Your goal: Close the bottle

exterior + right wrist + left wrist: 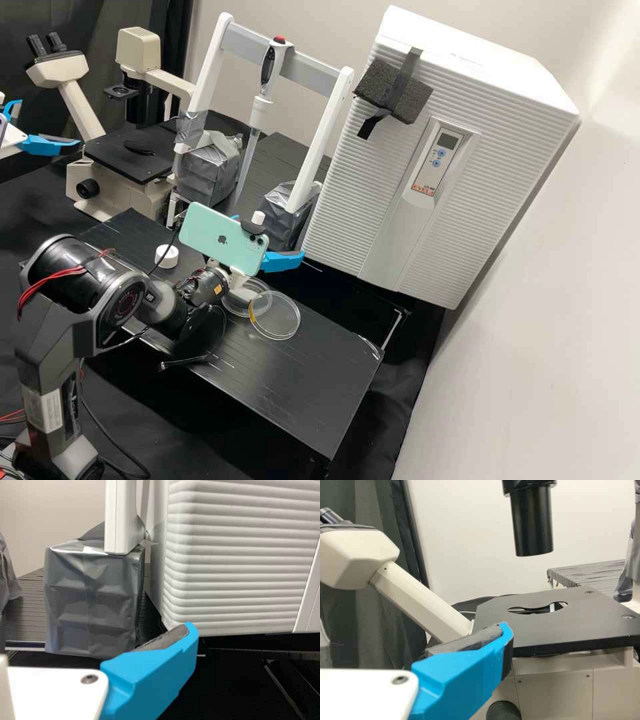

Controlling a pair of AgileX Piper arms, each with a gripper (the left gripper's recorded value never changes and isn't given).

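A loose white cap (167, 255) lies on the black slatted platform (313, 380), left of my right arm's wrist. A small white knob sits on the clamp that holds the mint green phone (223, 239) mounted on that wrist. My right gripper (270, 240) hovers there, open, one blue finger (160, 672) pointing toward the grey taped block (92, 605) and holding nothing. My left gripper (30, 125) is at the far left by the microscope (555, 615), open, one blue finger (470, 672) beside the stage.
Two clear petri dishes (275, 315) lie on the platform under the right wrist. Behind stand a white frame holding a pipette (265, 80), two taped blocks, a large white ribbed machine (433, 153) at right, and a beige microscope (100, 147) at left.
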